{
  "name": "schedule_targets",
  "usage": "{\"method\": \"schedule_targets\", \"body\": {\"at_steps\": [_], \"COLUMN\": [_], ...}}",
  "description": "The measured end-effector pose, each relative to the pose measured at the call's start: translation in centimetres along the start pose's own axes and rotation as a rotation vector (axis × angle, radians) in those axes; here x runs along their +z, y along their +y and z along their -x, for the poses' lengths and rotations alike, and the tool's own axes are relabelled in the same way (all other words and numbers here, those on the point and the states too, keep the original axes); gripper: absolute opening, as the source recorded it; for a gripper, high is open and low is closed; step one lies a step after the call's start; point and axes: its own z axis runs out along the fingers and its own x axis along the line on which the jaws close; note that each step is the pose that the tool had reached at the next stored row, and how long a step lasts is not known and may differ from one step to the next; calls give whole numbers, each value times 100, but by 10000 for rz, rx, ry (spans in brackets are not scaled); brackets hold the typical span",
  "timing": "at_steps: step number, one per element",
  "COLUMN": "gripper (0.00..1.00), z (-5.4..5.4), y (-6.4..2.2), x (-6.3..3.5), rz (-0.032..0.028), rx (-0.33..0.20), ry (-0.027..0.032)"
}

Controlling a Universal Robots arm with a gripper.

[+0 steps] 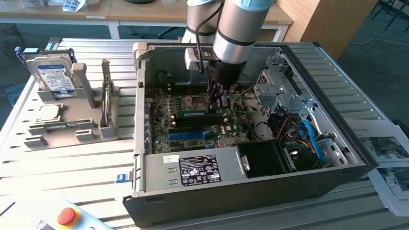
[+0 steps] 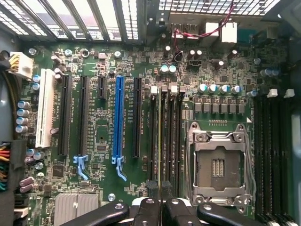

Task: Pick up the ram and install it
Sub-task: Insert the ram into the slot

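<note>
The jaws are pinched nearly together on the thin top edge of the ram (image 1: 191,113), which stands edge-on directly below them, lined up with a memory slot (image 2: 171,141). The open CPU socket (image 2: 221,165) lies a little farther out to one side. The risk, as I judge it, is that if the stick sits tilted or off the slot's key, pressing down could jam it, leave one end unlatched, or strain the motherboard (image 2: 103,136).
</note>
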Motion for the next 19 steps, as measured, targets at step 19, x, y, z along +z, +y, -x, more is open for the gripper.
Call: {"method": "schedule_targets", "body": {"at_steps": [19], "gripper": [12], "z": [-33], "y": [0], "x": [8], "rz": [-6], "rx": [222], "ry": [-17]}}
